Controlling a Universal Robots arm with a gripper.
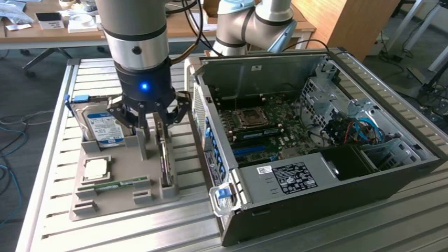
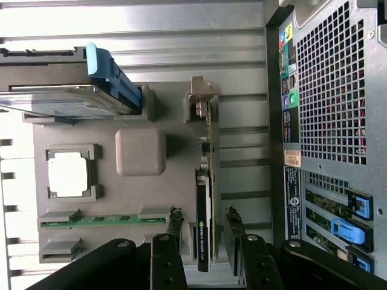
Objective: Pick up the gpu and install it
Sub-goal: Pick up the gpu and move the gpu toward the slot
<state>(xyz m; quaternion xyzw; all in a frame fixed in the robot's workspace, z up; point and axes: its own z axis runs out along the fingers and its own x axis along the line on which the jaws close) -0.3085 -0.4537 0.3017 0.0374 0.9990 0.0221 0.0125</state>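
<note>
Risk: if the gripper closes off-centre, a finger may press the fan or tilt the gpu in its slot in the grey holder, jamming the lift. The gpu stands on edge at the exterior view's left centre, between the spread fingers. Contact has apparently not been made.

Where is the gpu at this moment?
The gpu stands on edge in the grey holder tray, on the exterior view's left of the open computer case, with the gripper over it, jaws open on either side.
</note>
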